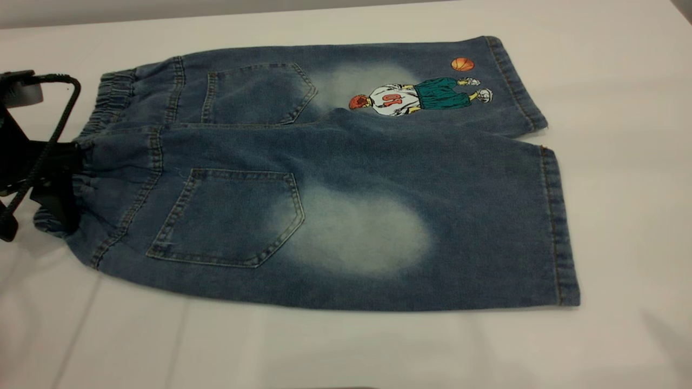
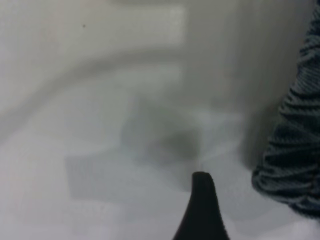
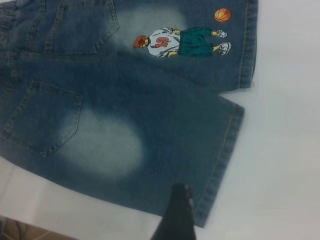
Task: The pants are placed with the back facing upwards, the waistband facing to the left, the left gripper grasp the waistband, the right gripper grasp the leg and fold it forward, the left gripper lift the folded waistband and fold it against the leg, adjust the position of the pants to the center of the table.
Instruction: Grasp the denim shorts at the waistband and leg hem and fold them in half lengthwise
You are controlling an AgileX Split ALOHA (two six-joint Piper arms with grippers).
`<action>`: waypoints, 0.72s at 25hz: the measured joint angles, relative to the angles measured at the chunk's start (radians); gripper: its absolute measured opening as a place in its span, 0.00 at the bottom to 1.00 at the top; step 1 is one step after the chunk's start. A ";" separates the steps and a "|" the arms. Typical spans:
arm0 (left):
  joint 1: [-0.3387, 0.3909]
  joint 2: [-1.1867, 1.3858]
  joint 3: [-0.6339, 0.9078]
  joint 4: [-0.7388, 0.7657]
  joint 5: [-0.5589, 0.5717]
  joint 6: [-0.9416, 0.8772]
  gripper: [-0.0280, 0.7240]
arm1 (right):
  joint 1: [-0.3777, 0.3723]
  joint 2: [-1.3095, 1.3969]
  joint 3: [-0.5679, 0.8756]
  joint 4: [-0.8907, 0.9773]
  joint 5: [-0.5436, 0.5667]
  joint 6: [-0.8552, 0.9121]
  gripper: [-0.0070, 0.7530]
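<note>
The pants (image 1: 324, 178) lie flat on the white table (image 1: 621, 216), back pockets up, with the ruched waistband (image 1: 105, 108) at the left. The plain leg (image 1: 378, 232) with the pale oval is nearest the front; the printed leg (image 1: 416, 94) lies behind it. My left gripper (image 1: 51, 186) sits low at the waistband's front end. In its wrist view one black finger (image 2: 200, 210) shows, open, with the gathered waistband (image 2: 295, 150) just beside it. My right gripper (image 3: 225, 220) is outside the exterior view. Its wrist view shows one finger (image 3: 177, 212) above the plain leg's hem (image 3: 220, 160) corner, open and holding nothing.
Bare table surrounds the shorts to the right (image 1: 638, 135) and in front (image 1: 324, 351). The left arm's black cable (image 1: 59, 119) loops beside the waistband. The table's edge with floor below shows in the right wrist view (image 3: 20, 232).
</note>
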 joint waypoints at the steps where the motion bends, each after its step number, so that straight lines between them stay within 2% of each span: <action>1: 0.000 0.002 0.000 0.000 -0.002 0.000 0.72 | 0.000 0.000 0.000 0.000 0.000 0.000 0.79; 3: 0.000 0.008 0.000 -0.006 -0.007 0.001 0.68 | 0.000 0.000 0.000 0.000 0.000 0.000 0.79; 5: -0.001 0.009 0.000 -0.016 -0.012 0.002 0.57 | 0.000 0.000 0.000 0.000 0.000 0.000 0.79; 6: -0.002 0.010 0.000 -0.022 -0.021 0.002 0.50 | 0.000 0.000 0.000 0.001 0.002 -0.002 0.79; 9: -0.003 0.011 -0.002 -0.024 -0.068 0.007 0.21 | 0.000 0.000 0.000 0.003 0.024 -0.035 0.79; 10: -0.003 0.011 -0.004 -0.023 -0.082 0.006 0.16 | 0.000 0.000 0.000 0.006 0.031 -0.047 0.79; 14: -0.005 0.008 -0.004 -0.016 -0.096 0.006 0.12 | 0.000 0.009 -0.014 0.016 0.047 -0.094 0.79; 18: -0.023 -0.007 -0.008 -0.004 -0.089 0.006 0.12 | 0.000 0.087 -0.101 0.019 0.069 -0.115 0.79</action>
